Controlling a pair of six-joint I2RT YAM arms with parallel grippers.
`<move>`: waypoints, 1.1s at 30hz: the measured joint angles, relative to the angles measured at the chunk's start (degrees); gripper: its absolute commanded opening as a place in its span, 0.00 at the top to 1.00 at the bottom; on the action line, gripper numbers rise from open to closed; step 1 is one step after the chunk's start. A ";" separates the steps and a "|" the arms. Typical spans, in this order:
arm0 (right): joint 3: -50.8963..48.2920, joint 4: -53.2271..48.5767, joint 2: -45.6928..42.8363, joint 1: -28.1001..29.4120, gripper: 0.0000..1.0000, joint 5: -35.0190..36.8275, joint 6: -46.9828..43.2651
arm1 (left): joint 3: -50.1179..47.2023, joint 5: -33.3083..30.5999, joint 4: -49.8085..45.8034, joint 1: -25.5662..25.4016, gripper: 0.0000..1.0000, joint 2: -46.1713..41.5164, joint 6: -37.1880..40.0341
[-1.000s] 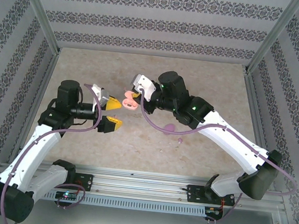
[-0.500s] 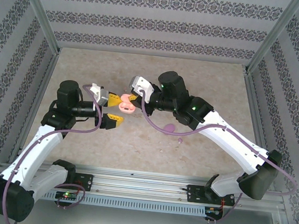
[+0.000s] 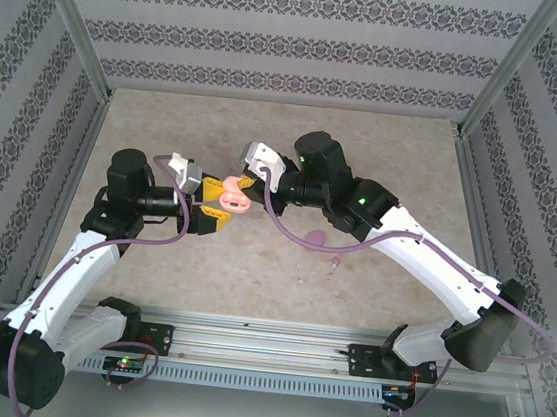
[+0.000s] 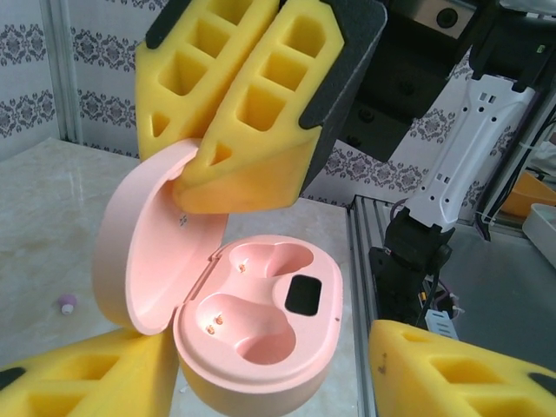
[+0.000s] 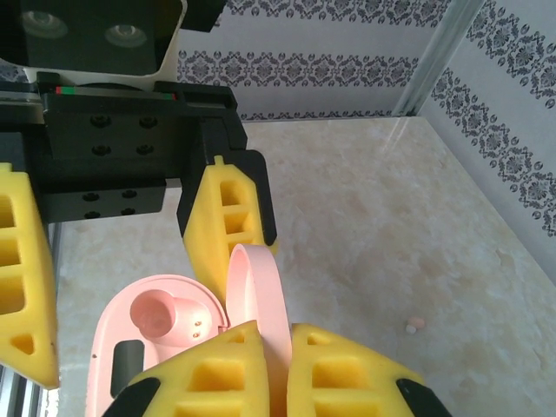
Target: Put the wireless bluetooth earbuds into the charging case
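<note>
Right pincer (image 5: 276,334) clamped on lid (image 4: 148,234) of pink case (image 4: 261,347); left pincer (image 4: 269,339) apart, straddling its base.

pink case (image 5: 165,317) base cut off below, lid partly behind right gripper (image 5: 271,347); bud (image 5: 415,326) on worktop too small to resolve.

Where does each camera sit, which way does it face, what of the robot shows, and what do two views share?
Top external: above and behind the bases, facing down on the table; both arms show, left gripper and right gripper meeting at the pink case.
Left wrist: on the left wrist, facing along its own fingers toward the open case and the right arm beyond.
Right wrist: on the right wrist, facing down past its fingers, shut on the lid.
Shared: both wrist views show the case's empty sockets.
</note>
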 measured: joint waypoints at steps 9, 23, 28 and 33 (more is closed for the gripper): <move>0.50 -0.63 0.31 -0.02 1.00 -0.61 0.81 | -0.66 0.17 2.19 0.00 0.59 0.39 -1.18; 1.57 -2.40 0.98 0.11 0.76 -0.87 1.60 | -2.05 0.17 3.08 0.00 0.67 -0.35 -1.49; 2.25 -2.38 1.16 0.09 0.69 -0.83 2.71 | -2.25 0.04 3.06 0.00 0.67 -1.62 -1.46; 3.17 -2.34 1.16 0.09 0.59 -0.81 5.27 | -2.32 -0.90 2.89 0.00 0.68 -2.16 -1.44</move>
